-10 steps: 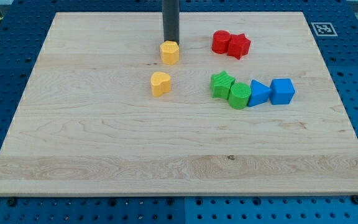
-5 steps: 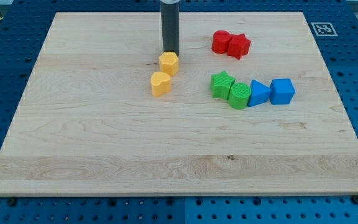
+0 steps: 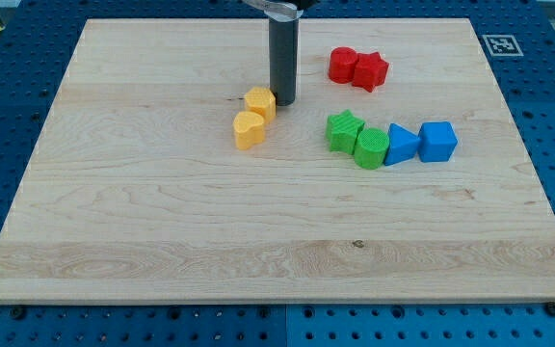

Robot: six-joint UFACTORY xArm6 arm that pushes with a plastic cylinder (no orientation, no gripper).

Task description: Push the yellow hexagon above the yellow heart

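The yellow hexagon (image 3: 259, 102) sits on the wooden board (image 3: 162, 222), touching the upper right of the yellow heart (image 3: 249, 129). The dark rod comes down from the view's top. My tip (image 3: 283, 101) rests on the board just right of the hexagon, touching or almost touching its right side.
A red cylinder (image 3: 343, 65) and a red star (image 3: 370, 70) lie together at the upper right. A green star (image 3: 344, 129), a green cylinder (image 3: 371, 147), a blue triangle (image 3: 401, 145) and a blue cube (image 3: 437, 141) form a row right of centre.
The hexagon slid down toward the view's bottom until it met the heart. My tip moved from above the hexagon round to its right side.
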